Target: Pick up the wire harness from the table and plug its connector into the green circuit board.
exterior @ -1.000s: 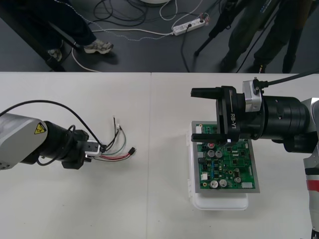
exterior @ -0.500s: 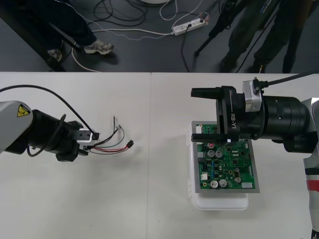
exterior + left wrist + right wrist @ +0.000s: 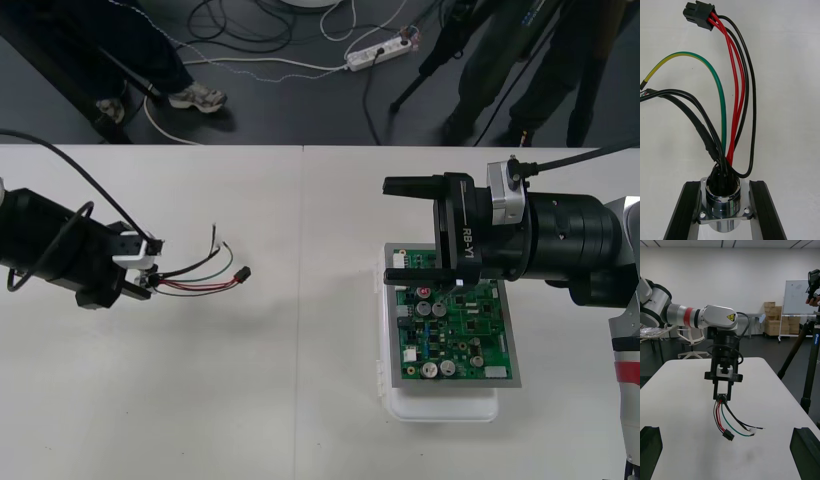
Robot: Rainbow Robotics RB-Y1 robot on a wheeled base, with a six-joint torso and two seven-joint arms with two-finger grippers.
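Observation:
The wire harness (image 3: 200,280) hangs from my left gripper (image 3: 148,270) at the left side of the table, held clear of the surface. That gripper is shut on the round metal socket (image 3: 721,202), which sits between its two black fingers (image 3: 687,213). Red and black wires (image 3: 733,112) fan out from the socket to the small black plug (image 3: 699,15), which points toward the board. The green circuit board (image 3: 455,325) rests on its white base (image 3: 445,408) at the right. My right gripper (image 3: 398,230) hovers open over the board's far left corner, fingers (image 3: 649,450) wide apart.
The right wrist view faces the left gripper (image 3: 723,390) with the harness (image 3: 730,420) dangling and the plug (image 3: 728,435) lowest. Bare table (image 3: 300,380) lies between harness and board. Dark floor with cables runs past the table's far edge (image 3: 300,146).
My left gripper has drawn back to the left with the harness in it, and the plug has moved left with it. The right arm has stayed put.

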